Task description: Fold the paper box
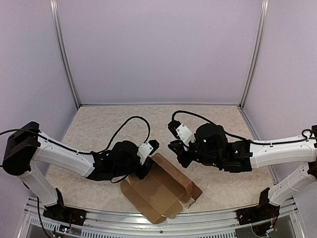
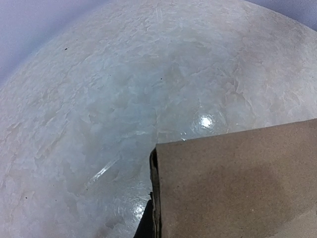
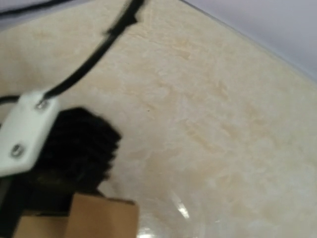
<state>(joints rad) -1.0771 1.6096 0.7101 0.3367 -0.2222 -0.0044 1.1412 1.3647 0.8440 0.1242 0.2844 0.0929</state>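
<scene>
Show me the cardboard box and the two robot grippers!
paper box (image 1: pixel 161 193), top view, on its flat middle panel.
left gripper (image 1: pixel 146 170), top view, between its fingertips at the box's edge.
right gripper (image 1: pixel 179 157), top view, between its dark fingertips.

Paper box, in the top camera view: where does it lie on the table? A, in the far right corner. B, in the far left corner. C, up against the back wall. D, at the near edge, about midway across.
D: the paper box lies at the near edge of the table, roughly midway across, with bare tabletop behind it.
</scene>
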